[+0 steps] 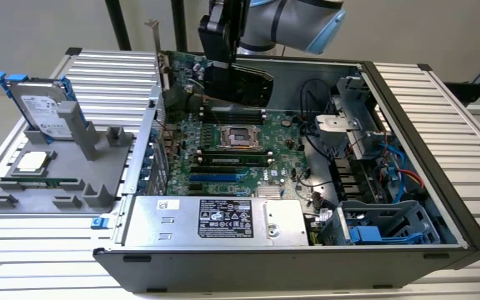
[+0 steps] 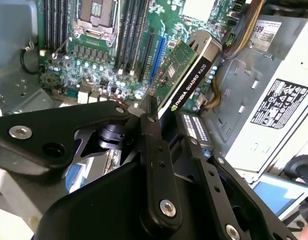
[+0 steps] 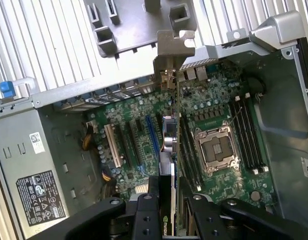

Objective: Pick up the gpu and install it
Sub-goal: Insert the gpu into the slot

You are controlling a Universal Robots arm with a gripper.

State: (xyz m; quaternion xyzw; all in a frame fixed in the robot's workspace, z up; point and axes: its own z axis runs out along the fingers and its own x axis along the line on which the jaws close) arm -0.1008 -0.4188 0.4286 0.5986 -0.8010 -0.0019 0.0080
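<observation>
The gpu [image 1: 249, 87] hangs on edge above the far end of the motherboard [image 1: 223, 175] inside the open computer case [image 1: 407, 156], clear of the slots. Its black cooler faces the exterior camera. Its thin silver bracket [image 1: 154, 44] rises above the case's rear wall. My gripper [image 1: 222, 78] is shut on the card's upper edge. In the second wrist view the gpu [image 2: 186, 75] shows its green board and black cooler beyond my gripper [image 2: 145, 109]. In the first wrist view the gpu [image 3: 169, 145] appears edge-on, its bracket [image 3: 172, 55] near the rear slot openings and my gripper [image 3: 166, 190] clamped on it.
A grey fixture [image 1: 98, 147] at the exterior view's left holds a silver hard drive with blue rails [image 1: 44, 109], a processor chip [image 1: 30, 162] and a memory stick [image 1: 40, 183]. The case holds the power supply [image 1: 215, 219], the bare CPU socket [image 1: 242, 134], cables [image 1: 319, 125] and a drive cage [image 1: 382, 228].
</observation>
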